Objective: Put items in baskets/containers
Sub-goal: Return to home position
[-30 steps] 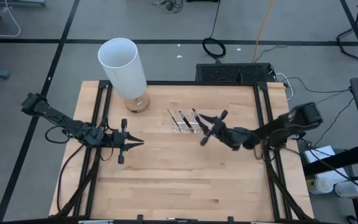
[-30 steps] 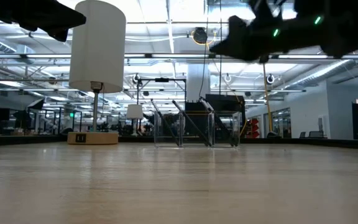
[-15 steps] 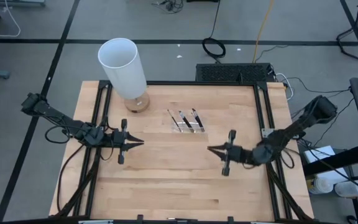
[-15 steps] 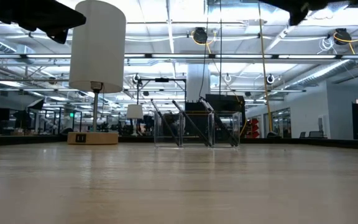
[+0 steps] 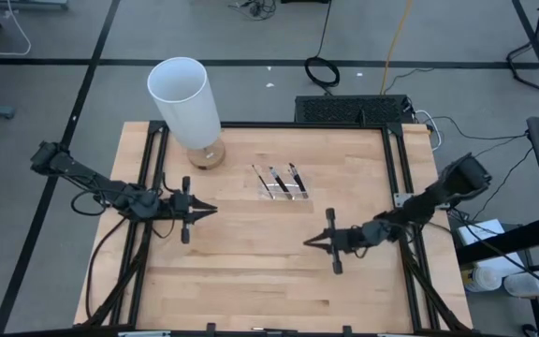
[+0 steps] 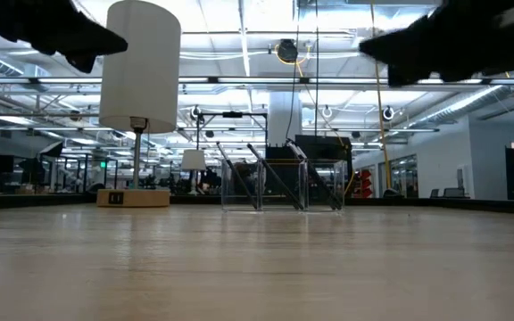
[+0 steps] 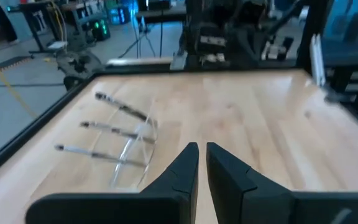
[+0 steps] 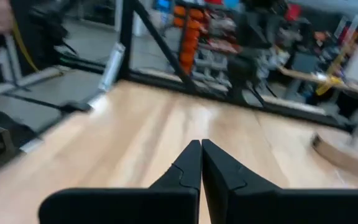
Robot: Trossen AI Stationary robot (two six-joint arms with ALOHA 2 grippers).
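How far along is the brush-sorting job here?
Done: three brushes lean inside the clear organizer. In hand: nothing; the left claw, slightly open, and right claw, shut, hang empty above the table, apart from the organizer. Left: no loose brush shows, so likely nothing more to sort.

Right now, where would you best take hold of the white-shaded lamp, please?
Probably its thin upright stem, between shade and wooden base, coming in level from the table's middle; the shade looks too wide for the left end effector.

The brushes (image 5: 280, 182) are leaning in the tray (image 5: 306, 193) toward the table's (image 5: 251, 276) back, the white cylinder (image 5: 185, 98) standing to their left.
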